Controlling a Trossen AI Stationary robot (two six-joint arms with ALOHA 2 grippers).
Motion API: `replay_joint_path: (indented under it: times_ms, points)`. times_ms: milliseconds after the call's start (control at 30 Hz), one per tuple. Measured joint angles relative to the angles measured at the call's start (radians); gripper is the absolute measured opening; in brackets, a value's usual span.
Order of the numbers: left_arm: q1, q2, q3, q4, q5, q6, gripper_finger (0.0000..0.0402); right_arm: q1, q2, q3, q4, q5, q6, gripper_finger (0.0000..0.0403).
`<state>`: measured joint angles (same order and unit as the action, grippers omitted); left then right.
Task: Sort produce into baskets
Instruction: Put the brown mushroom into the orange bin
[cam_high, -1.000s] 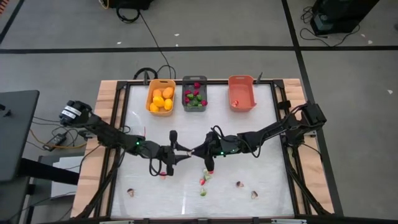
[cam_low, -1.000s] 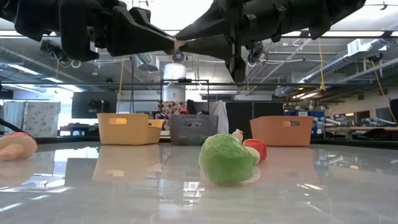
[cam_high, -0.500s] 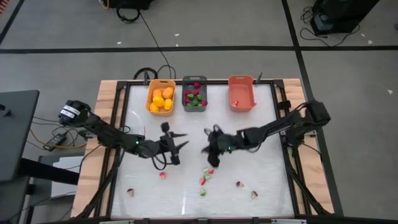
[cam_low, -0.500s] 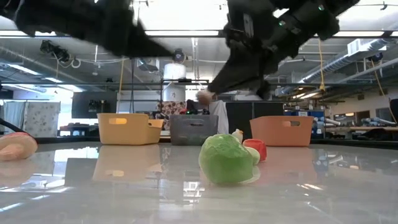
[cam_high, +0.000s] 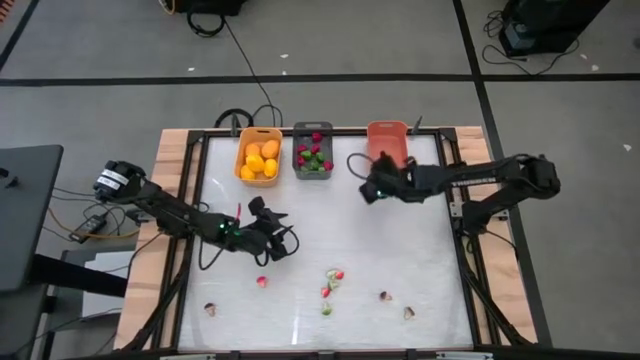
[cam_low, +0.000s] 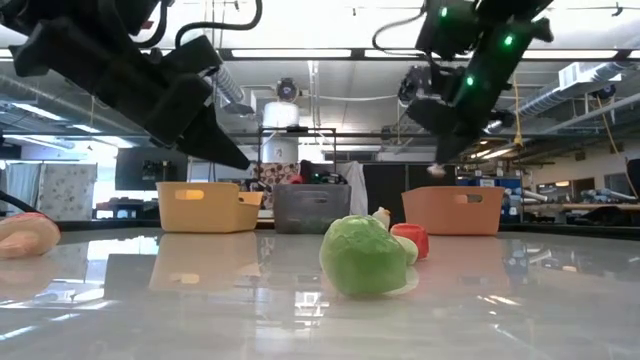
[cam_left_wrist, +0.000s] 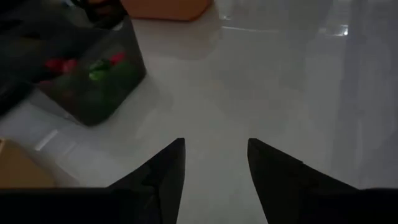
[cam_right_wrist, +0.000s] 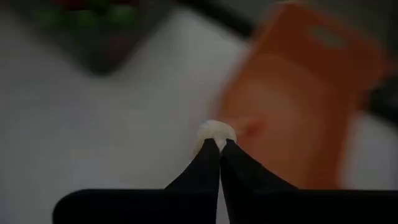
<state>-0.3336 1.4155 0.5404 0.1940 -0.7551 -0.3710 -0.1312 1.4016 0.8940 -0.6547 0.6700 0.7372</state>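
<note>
Pinched shut on a pale slice (cam_right_wrist: 217, 132) near the coral basket (cam_high: 388, 150), the right claw (cam_high: 368, 190) risks dropping it short; the left claw (cam_left_wrist: 213, 163) gapes empty.

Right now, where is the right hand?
In the high view the right hand hangs beside the salmon basket, pinching a small pale piece.

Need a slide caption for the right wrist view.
Right gripper pinching a small pale piece, approaching the salmon basket.
</note>
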Motion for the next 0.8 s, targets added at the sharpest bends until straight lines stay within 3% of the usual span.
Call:
replay_joint_path:
  times_ms: [300,433,600,733,800]
  points:
    - [0.0,0.0,0.0,0.004,-0.011,0.024,0.0181,-0.148,0.02,0.0,-0.029,0.048,-0.061,0.0062]
    - [0.001,0.005,0.0,-0.018,0.058,-0.021,0.0182,-0.173,0.025,0.0,-0.03,0.047,-0.053,0.0103]
    - [0.031,-0.016,0.0,-0.179,0.267,-0.135,0.0188,-0.146,0.024,0.0,-0.011,0.025,-0.04,0.0152]
    - [0.036,-0.092,0.064,-0.354,0.65,-0.263,0.0188,-0.049,0.037,0.0,0.048,-0.066,-0.037,0.0169]
    - [0.008,-0.125,0.109,-0.457,0.761,-0.329,0.0187,0.013,0.058,0.0,0.106,-0.052,-0.034,0.017]
